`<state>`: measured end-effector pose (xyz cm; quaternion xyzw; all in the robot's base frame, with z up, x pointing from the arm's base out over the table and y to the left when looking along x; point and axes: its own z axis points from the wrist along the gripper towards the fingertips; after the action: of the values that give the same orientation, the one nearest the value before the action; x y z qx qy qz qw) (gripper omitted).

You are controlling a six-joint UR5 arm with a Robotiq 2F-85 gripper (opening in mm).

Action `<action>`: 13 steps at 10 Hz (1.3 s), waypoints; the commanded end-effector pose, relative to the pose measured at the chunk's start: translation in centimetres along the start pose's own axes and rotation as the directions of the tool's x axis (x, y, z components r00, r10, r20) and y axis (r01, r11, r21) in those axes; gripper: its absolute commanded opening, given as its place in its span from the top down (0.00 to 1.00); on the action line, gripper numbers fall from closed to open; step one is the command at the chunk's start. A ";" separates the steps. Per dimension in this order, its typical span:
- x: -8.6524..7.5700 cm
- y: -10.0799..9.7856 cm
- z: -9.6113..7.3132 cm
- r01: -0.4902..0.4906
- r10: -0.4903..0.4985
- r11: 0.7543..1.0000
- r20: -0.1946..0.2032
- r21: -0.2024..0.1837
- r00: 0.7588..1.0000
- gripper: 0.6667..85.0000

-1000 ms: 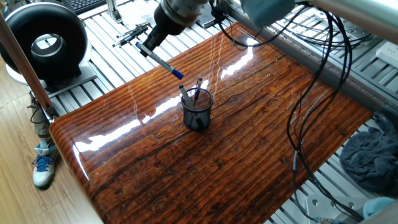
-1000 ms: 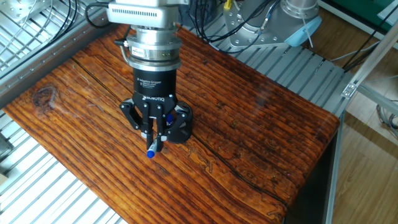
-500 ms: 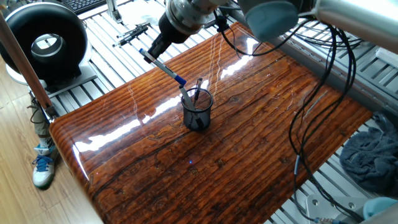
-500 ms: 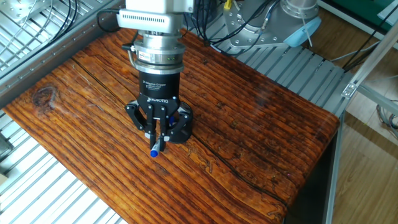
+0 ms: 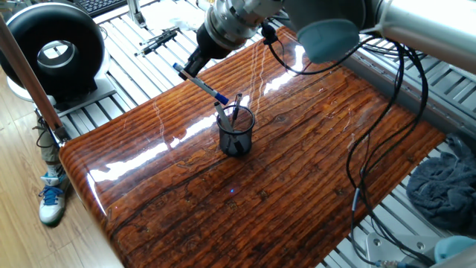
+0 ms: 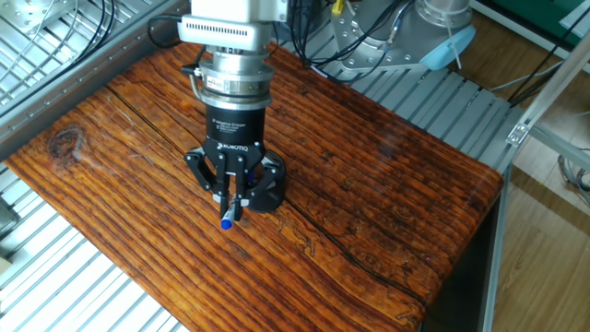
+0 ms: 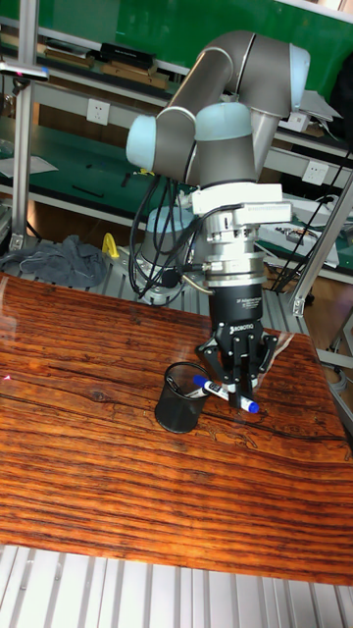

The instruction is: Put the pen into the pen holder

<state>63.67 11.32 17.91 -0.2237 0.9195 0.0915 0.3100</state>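
Note:
My gripper (image 5: 188,72) is shut on the pen (image 5: 204,85), a slim white pen that slants down to its blue end just above the rim of the pen holder (image 5: 236,132). The pen holder is a small black mesh cup standing mid-table with a light grey pen and a dark pen in it. In the other fixed view the gripper (image 6: 230,199) points down with the pen's blue tip (image 6: 226,222) below its fingers, and the pen holder (image 6: 268,190) is partly hidden behind it. The tall fixed view shows the gripper (image 7: 233,386) holding the pen (image 7: 227,394) beside and slightly above the pen holder (image 7: 181,397).
The wooden table (image 5: 297,193) sits on a slatted metal frame. A black round device (image 5: 56,48) and a black jointed tool (image 5: 158,39) lie off the table at the far left. Cables (image 5: 368,141) hang over the right side near a grey cloth (image 5: 446,190).
The gripper has carried the pen toward the pen holder. The blue end has moved slightly lower, still near the cup.

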 end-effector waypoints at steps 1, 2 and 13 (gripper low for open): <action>0.5 -1.2 0.0 0.009 -0.009 1.000 0.032 0.011 0.999 0.99; 0.6 -1.4 0.0 0.010 -0.010 1.000 0.040 0.013 0.999 0.99; 1.3 -2.4 0.2 -0.234 0.234 0.972 0.048 0.012 0.971 0.99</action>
<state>64.65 8.84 17.66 -0.1306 0.9245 0.1163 0.3387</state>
